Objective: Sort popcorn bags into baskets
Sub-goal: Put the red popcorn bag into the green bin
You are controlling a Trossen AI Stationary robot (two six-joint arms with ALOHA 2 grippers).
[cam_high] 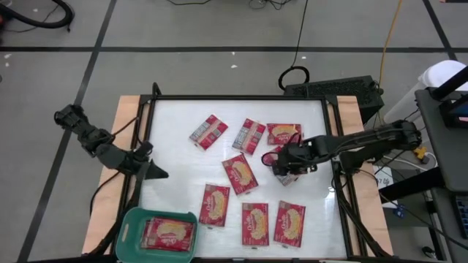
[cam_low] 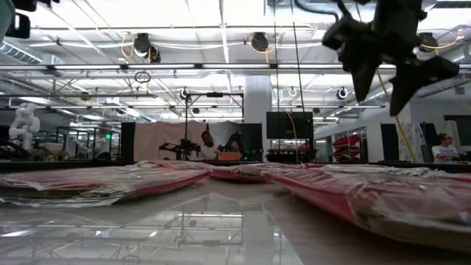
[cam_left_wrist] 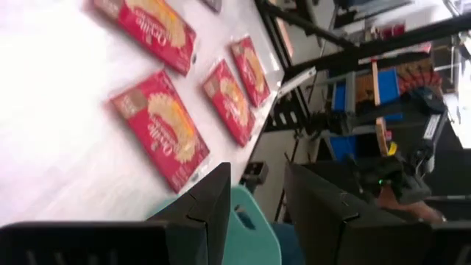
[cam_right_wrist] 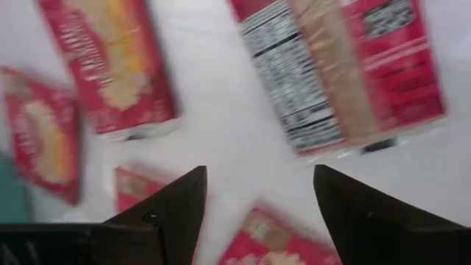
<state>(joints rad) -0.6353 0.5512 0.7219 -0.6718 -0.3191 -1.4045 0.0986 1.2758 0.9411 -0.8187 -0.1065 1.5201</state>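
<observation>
Fingers of my right gripper (cam_high: 287, 169) hang spread and empty over red popcorn bags (cam_high: 240, 174) scattered mid-frame on the counter (cam_high: 175, 139), my left gripper (cam_high: 155, 171) part-open near the teal basket (cam_high: 129, 226) lower left.

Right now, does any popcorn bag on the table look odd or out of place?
Two bags at the far side lie back-up, showing white-grey label panels, as does one under my right gripper, while the other bags show their fronts. Nothing looks spilled or torn.

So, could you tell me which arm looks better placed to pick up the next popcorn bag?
Probably the right. Its gripper hangs open directly above the popcorn bags mid-table, fingers pointing down at them. The left gripper waits at the table's left edge, beside the basket.
</observation>
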